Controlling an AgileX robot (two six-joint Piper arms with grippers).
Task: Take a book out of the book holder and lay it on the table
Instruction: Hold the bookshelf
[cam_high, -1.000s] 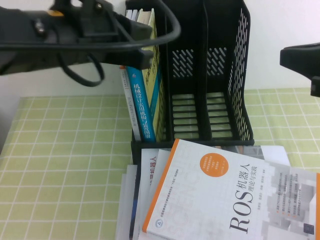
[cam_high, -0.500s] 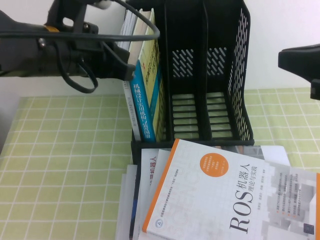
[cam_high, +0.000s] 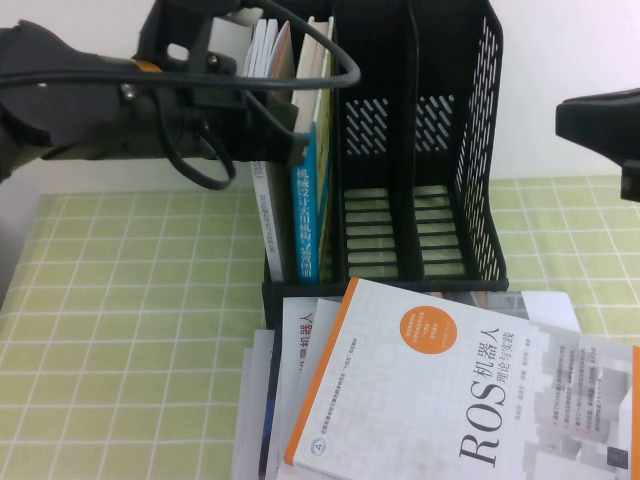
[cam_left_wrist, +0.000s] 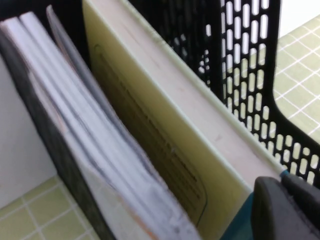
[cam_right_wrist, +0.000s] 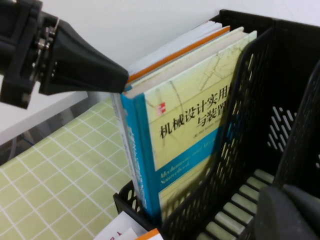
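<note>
Since earlier, left gripper (cam_high: 290, 140) shifted right against the book (cam_high: 308, 200), now upright in the book holder (cam_high: 480, 150); jaws can't tell. Right gripper (cam_high: 600, 115) parked far right, jaws unclear.

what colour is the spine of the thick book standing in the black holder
Bright blue with white characters, on the book; clearest in the right wrist view. Left gripper is at it; right gripper is parked.

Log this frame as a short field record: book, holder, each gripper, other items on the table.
book: yellow cover, blue spine, upright in the holder's leftmost compartment
book holder: black, other two compartments empty
left gripper: at the book's spine, upper part
right gripper: raised at the right, away from the holder
table: ROS book lying on other books in front of the holder
</note>
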